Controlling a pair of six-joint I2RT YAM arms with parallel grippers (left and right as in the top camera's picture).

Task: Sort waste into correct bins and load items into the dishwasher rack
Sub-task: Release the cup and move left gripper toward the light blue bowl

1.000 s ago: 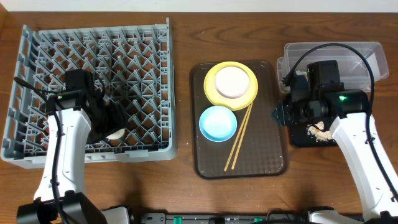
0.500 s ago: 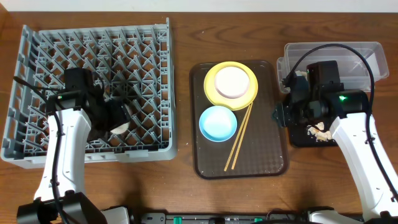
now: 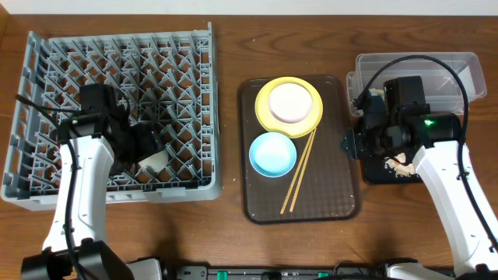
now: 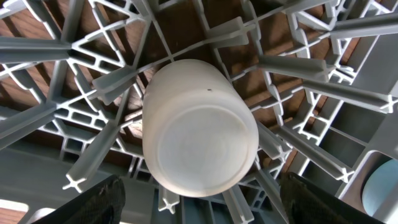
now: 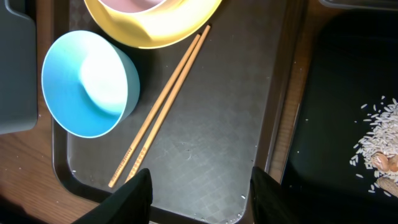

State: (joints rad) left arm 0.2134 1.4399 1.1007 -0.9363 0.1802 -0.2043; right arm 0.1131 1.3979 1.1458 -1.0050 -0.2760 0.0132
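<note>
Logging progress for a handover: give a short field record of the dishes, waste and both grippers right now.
small cream cup: base showing, among pegs of grey plastic dishwasher rack
left gripper: open, straddling the cup, not touching
right gripper: open, empty, over brown serving tray right edge
on that tray: white bowl on pale-yellow plate, light-blue bowl, two wooden chopsticks
rice-like crumbs: in glossy black tray
</note>
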